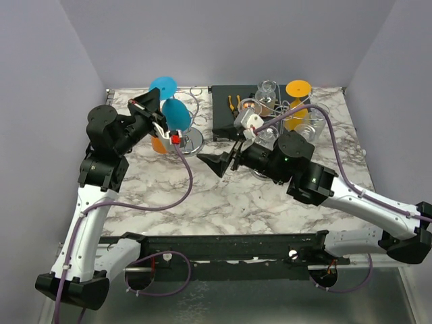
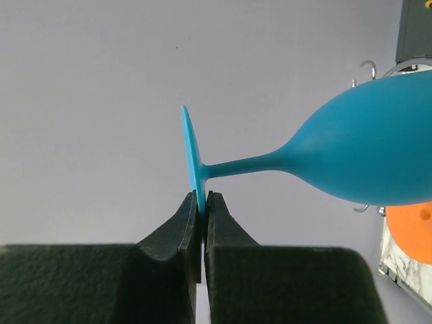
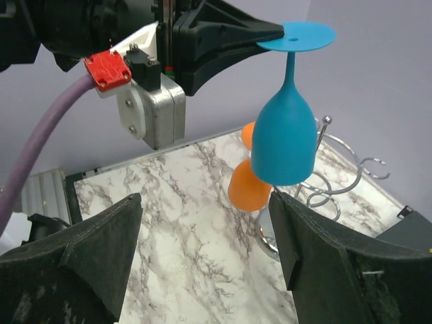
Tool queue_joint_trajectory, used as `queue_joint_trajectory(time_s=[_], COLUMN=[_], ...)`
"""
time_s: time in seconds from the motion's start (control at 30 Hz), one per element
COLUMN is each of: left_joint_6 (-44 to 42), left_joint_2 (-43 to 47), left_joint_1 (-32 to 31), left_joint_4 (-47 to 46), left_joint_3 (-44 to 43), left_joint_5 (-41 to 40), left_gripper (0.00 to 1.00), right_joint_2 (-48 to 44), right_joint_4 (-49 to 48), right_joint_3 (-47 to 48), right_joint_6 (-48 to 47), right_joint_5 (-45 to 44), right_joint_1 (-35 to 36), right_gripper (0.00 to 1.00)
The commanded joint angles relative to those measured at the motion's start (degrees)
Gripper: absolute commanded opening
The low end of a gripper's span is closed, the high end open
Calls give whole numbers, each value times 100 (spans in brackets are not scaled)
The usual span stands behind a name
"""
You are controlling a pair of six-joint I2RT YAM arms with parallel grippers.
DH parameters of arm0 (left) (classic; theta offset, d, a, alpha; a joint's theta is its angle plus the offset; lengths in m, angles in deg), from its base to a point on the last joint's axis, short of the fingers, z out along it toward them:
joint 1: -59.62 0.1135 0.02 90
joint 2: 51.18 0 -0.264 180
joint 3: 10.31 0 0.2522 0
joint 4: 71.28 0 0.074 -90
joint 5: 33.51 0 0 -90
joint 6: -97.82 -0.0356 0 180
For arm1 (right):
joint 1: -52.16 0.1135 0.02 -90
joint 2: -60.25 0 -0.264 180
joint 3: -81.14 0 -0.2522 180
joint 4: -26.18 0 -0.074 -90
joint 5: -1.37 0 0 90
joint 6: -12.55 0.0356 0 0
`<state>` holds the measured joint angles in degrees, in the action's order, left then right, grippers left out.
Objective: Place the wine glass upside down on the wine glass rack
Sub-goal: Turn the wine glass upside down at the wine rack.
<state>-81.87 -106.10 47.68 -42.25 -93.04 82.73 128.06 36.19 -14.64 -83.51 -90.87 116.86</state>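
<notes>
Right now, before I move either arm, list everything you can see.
blue glass: 1, blue, in the air by the left rack, bowl down, held by its foot
racks: 2, chrome wire, back left and back right of the table
left orange glass: 1, orange, at the left rack, below the blue glass
tray: 1, black, back centre
tool: 1, yellow handles, on the tray; too small to identify
clear glasses: at least three, clear, back right by the tray
right orange glass: 1, orange, back right among the clear glasses
table: 1, white marble
left gripper: 1, black, shut on the blue glass's foot
right gripper: 1, black, open, mid-table, facing the blue glass
</notes>
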Motion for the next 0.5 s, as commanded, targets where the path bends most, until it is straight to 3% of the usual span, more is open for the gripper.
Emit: queue_joint_trajectory(time_s=[0.0, 0.1, 0.27, 0.47], left_joint_6=[441, 886, 1166, 1171], left_joint_2=[-206, -444, -656, -992], left_joint_1=[48, 50, 121, 391], left_joint_4=[-232, -363, -999, -1227], left_joint_3=[-536, -909, -942, -1140], left_joint_5=[-405, -626, -923, -1095], left_gripper=[0, 0, 0, 0], right_joint_2=[125, 647, 1619, 1883], right_joint_4=[849, 1107, 1529, 1271], right_joint_3=[857, 1453, 2748, 3591], right_joint_6=[-227, -490, 313, 578], right_joint_5=[-406, -826, 177, 338], right_joint_1=[17, -154, -1921, -3171], right_gripper=[83, 85, 83, 83])
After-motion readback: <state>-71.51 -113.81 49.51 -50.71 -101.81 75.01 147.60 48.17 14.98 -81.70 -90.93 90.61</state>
